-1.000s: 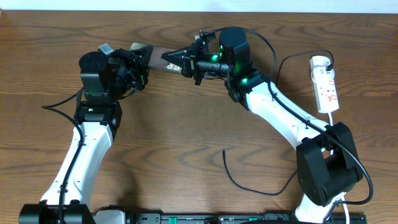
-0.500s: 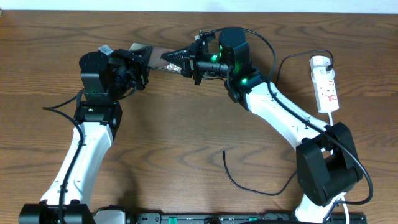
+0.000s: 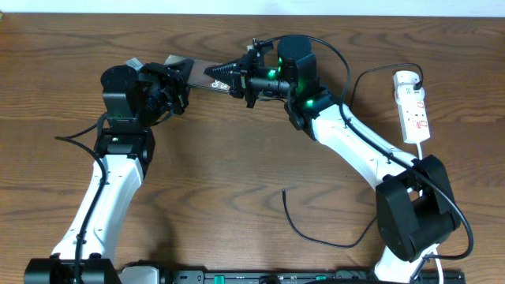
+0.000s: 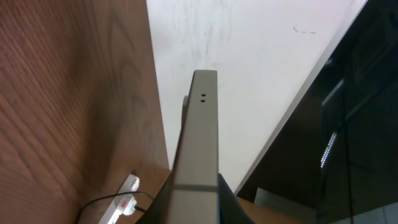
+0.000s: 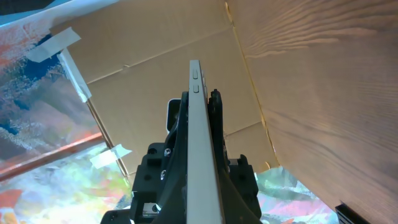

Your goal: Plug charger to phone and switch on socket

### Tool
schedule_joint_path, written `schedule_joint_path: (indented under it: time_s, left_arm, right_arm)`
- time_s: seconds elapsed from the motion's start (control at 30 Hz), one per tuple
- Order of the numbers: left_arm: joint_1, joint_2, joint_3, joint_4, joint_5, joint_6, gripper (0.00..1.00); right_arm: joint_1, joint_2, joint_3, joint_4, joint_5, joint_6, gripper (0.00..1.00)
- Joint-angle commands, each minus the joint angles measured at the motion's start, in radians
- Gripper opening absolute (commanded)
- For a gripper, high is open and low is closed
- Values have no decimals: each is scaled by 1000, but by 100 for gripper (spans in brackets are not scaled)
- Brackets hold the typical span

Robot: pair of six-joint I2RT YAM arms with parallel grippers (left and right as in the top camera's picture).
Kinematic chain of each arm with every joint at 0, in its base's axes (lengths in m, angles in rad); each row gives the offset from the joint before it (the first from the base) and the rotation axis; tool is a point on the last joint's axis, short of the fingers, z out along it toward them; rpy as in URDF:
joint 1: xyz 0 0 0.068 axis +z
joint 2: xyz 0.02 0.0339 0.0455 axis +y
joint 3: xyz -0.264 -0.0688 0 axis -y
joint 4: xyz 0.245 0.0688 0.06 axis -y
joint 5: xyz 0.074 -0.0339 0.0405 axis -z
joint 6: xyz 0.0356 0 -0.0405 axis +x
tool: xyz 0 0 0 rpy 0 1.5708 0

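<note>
One phone between both grippers

Phone seen edge-on, clamped in the left hand.
Dark fingers grip its grey side, which has two small holes near the tip; the white socket and the black charger cable lie by the bench edge.

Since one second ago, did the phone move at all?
No. In the overhead view the phone keeps the same spot and tilt, just as far from the white socket, which lies fixed on the right.
</note>
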Motion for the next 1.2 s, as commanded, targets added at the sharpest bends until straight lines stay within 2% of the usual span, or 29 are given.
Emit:
schedule_joint_path:
  time_s: [0.0,0.1,0.2,0.33,0.43,0.47,0.6,0.67,0.93,1.17]
  left_arm:
    - [-5,-8,35,22,-15,-55,7]
    - [-5,-8,35,22,-15,-55,8]
    - [-5,-8,35,22,-15,-55,7]
    - [-5,-8,35,22,-15,-55,8]
    - [-5,-8,35,21,-15,-54,7]
    - [-5,-8,35,21,-15,-54,8]
    - [-5,-8,35,22,-15,-54,8]
    - [-5,-8,35,21,-15,-51,7]
    - [-4,-8,35,21,-16,-41,7]
    - [24,-8,35,17,-14,29,8]
  right_arm:
    - [37,-7,3,-14,-38,-68,1]
    - [37,-7,3,-14,-38,-68,2]
    - [37,-7,3,-14,-38,-68,14]
    - [37,-7,3,-14,-38,-68,27]
    - [37,-7,3,-14,-38,-68,28]
    - [37,-7,3,-14,-38,-68,31]
    - [36,-7,3,-14,-38,-68,50]
    - [35,-7,3,-13,-38,-68,66]
    - [29,-7,3,-10,-38,-68,99]
    - [14,-7,3,-3,-45,-68,99]
